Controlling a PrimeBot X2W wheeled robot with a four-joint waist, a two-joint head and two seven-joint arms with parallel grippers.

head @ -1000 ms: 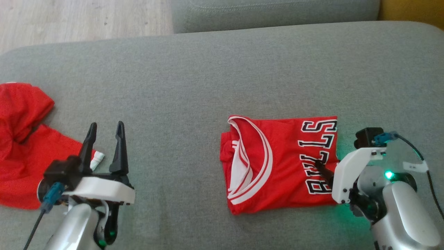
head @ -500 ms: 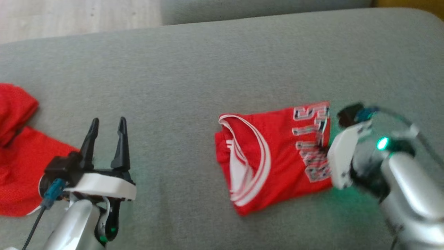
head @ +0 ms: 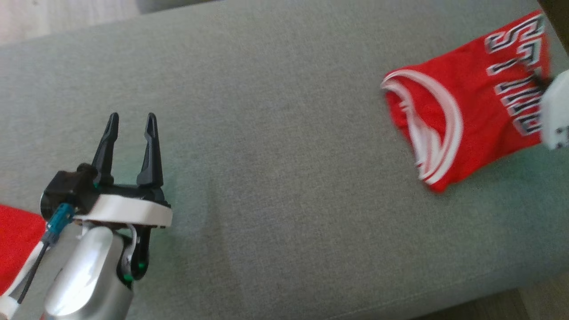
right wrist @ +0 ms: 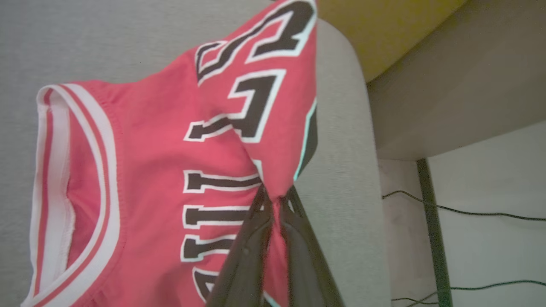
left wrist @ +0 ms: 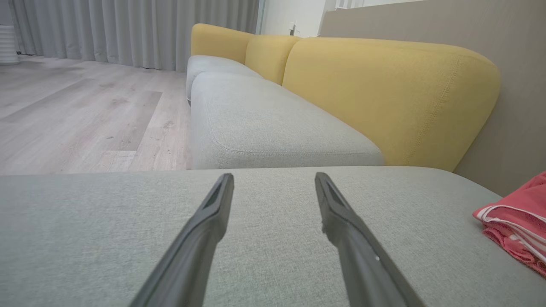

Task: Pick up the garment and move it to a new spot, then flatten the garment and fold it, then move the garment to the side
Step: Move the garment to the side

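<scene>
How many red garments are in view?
2. The folded jersey is at the right end of the sofa, pinched by the right end effector. A second red cloth is cut off at the head view's lower-left edge. More may be hidden.

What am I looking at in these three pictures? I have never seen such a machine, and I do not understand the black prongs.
This is a wheeled robot with two arms; each ends in a gripper, the two black prongs. One picture comes from a camera on its head, looking down at a grey sofa cushion. The other two come from wrist cameras, looking along the fingers. The left gripper is open and holds nothing. The right gripper is shut on the edge of a folded red jersey, beside its black lettering. Another red cloth lies at the head view's lower left.
</scene>
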